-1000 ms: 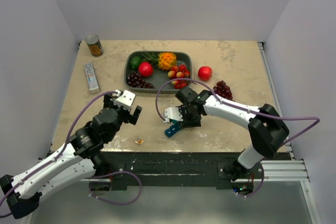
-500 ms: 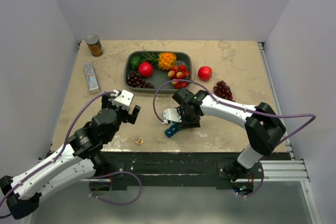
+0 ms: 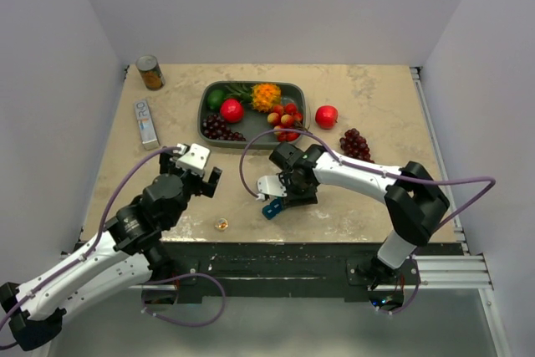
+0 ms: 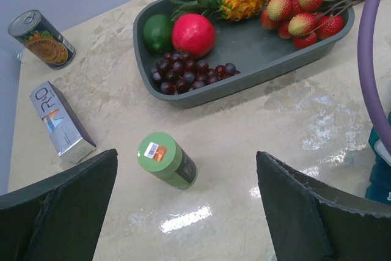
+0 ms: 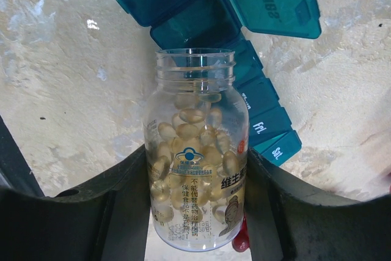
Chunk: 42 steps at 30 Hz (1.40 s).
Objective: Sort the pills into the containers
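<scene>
My right gripper (image 5: 197, 181) is shut on a clear, uncapped pill bottle (image 5: 195, 151) full of yellow capsules. The bottle's mouth is just over the teal pill organiser (image 5: 269, 120), at an open compartment (image 5: 194, 25) whose lid (image 5: 275, 1) is flipped back. In the top view the right gripper (image 3: 280, 192) hovers over the organiser (image 3: 272, 209) near the table's front edge. My left gripper (image 3: 205, 180) is open and empty above the table. It also shows in the left wrist view (image 4: 186, 212).
A small green bottle (image 4: 166, 160) stands upright below the left gripper. A grey fruit tray (image 3: 294, 87) stands at the back, with an apple (image 3: 327, 115) and grapes (image 3: 355, 143) to its right. A can (image 3: 150, 72) and a box (image 3: 146, 123) are at the far left. A small amber object (image 3: 221, 224) lies near the front edge.
My right gripper has stayed almost still with the bottle, over the organiser. My left gripper has barely moved.
</scene>
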### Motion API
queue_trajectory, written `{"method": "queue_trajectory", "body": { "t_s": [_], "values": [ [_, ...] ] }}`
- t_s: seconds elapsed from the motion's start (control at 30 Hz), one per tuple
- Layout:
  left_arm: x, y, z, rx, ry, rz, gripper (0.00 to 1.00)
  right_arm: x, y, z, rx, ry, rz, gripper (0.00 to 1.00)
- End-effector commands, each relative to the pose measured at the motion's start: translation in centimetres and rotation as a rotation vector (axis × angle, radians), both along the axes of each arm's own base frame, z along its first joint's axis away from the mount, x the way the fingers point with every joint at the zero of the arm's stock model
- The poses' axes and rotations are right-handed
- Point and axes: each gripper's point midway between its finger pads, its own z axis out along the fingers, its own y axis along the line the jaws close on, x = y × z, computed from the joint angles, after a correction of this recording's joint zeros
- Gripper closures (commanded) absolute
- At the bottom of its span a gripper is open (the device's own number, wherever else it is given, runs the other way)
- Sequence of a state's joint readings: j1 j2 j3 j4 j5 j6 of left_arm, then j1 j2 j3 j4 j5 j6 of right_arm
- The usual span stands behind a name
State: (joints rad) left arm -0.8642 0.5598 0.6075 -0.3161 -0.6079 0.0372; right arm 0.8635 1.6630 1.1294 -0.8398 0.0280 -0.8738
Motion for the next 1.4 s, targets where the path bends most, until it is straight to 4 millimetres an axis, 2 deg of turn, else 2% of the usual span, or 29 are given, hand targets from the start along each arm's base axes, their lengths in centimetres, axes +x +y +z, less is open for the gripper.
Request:
{"method": "queue_trajectory", "body": {
  "t_s": [0.0, 1.37],
  "values": [
    [0.14, 0.47, 0.85, -0.033, -0.027, 0.030, 0.00, 0.56, 0.46, 0.99, -0.008, -0.027, -0.007, 1.00],
    [0.22, 0.36, 0.83, -0.035, -0.026, 0.023, 0.01, 0.28, 0.80, 0.72, -0.086, -0.013, 0.002, 1.00]
  ]
}}
